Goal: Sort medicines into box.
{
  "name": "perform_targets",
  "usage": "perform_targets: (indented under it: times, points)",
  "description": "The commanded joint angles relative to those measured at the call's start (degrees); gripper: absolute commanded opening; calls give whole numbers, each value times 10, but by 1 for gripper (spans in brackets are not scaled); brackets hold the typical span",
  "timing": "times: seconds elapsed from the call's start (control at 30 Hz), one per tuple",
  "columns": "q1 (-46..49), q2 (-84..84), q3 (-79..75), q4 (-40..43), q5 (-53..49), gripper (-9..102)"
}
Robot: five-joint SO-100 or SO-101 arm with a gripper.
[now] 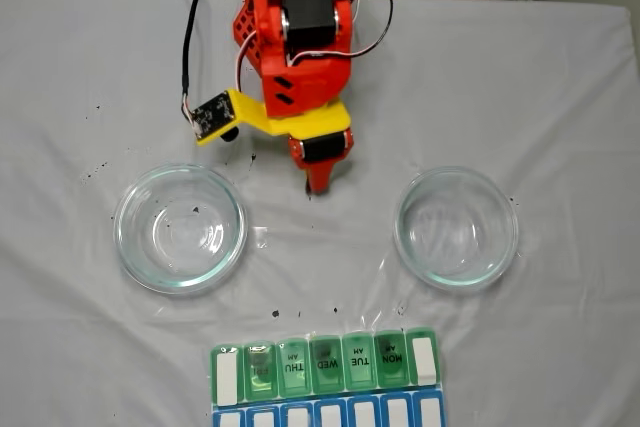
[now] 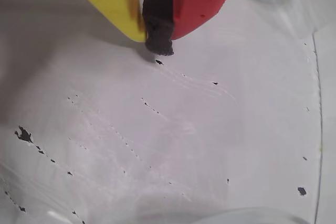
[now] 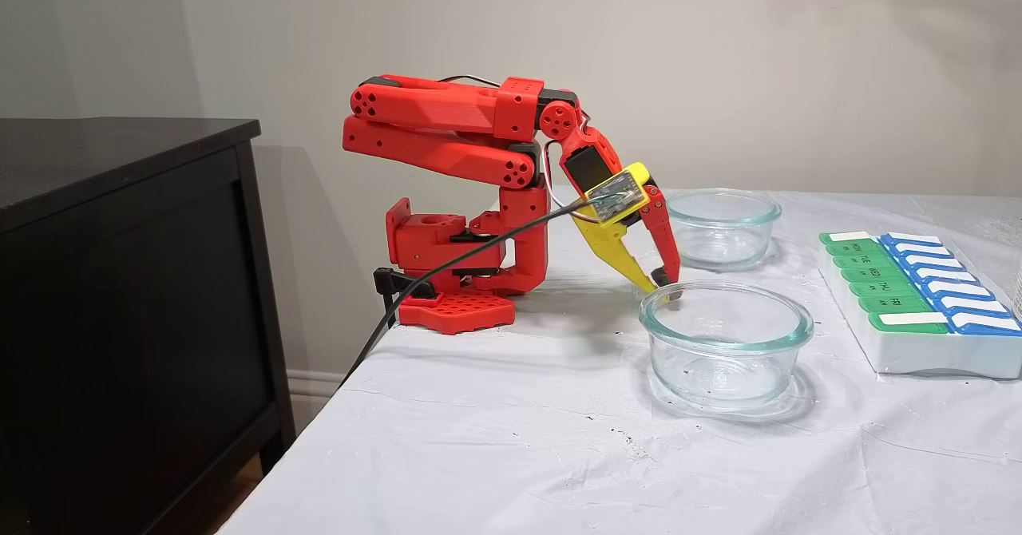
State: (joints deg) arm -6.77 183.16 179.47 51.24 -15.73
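My gripper (image 1: pixel 312 190) points down at the white cloth between the two glass dishes, its tip just above the surface. In the wrist view the gripper (image 2: pixel 159 45) is shut, the yellow and red fingers pressing their black foam pads (image 2: pixel 157 11) together with nothing visible between them. In the side fixed view the gripper (image 3: pixel 661 279) sits just behind the near dish's rim. The box (image 1: pixel 360 362), with green lids over a blue row, lies at the front edge of the table; its white base (image 3: pixel 918 351) is at the right in the side view. The medicines are hidden from view.
A round glass dish (image 1: pixel 125 209) stands left of the gripper and another glass dish (image 1: pixel 505 209) stands right of it; both look bare inside. Small black specks (image 2: pixel 23 135) dot the cloth. A black cabinet (image 3: pixel 120 279) stands beside the table.
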Motion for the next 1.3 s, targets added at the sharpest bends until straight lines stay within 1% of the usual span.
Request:
perform_targets:
  times: [0.0, 0.13, 0.57, 0.6, 0.67, 0.7, 0.77, 0.83, 1.03, 1.1, 1.13, 1.27]
  points:
    - [-21, 4, -57, 42, -43, 0]
    - [-62, 4, -67, 76, -108, 0]
    - [-39, 4, -68, 81, -81, 0]
    - [-39, 4, -68, 81, -82, 2]
    - [-39, 4, -64, 65, -88, 10]
    - [-39, 4, -59, 45, -98, 11]
    - [-39, 4, -44, -4, -112, 8]
    - [-39, 4, -35, -35, -108, 0]
    - [-37, 4, -35, -34, -105, 0]
    - [-38, 4, -38, -23, -102, 0]
    - [-40, 4, -44, -4, -96, 0]
    - [-48, 4, -80, 132, -92, 0]
